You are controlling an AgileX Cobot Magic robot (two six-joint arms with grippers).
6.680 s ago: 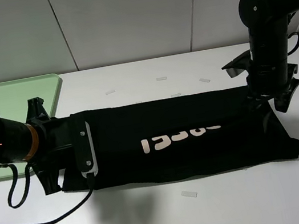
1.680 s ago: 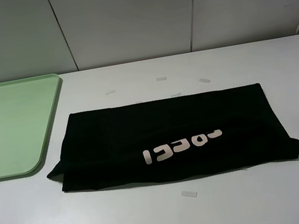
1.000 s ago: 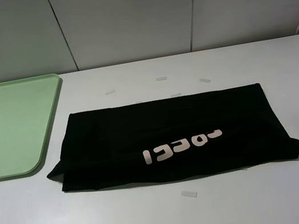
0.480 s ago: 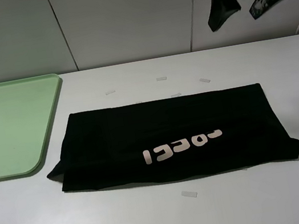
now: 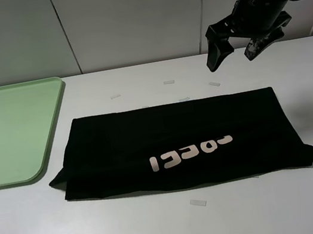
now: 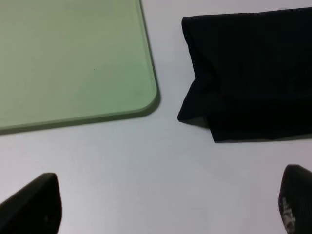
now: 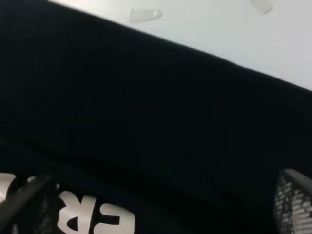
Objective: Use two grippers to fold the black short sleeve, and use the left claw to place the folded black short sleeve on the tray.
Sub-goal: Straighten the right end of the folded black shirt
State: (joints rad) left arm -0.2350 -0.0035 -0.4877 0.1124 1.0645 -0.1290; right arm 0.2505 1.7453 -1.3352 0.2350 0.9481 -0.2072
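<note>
The black short sleeve [image 5: 180,146] is laid flat on the white table [image 5: 164,231] as a wide folded band, with the pale lettering [image 5: 190,150] facing up. The tray [image 5: 8,134] is located near its left end, not touching it. The right gripper [image 5: 234,58] is held above the garment's far edge, jaws spread, gripping nothing. The left claw [image 6: 163,209] is shown only by its wrist camera: fingertips set wide apart above bare table, near the tray corner.
</note>
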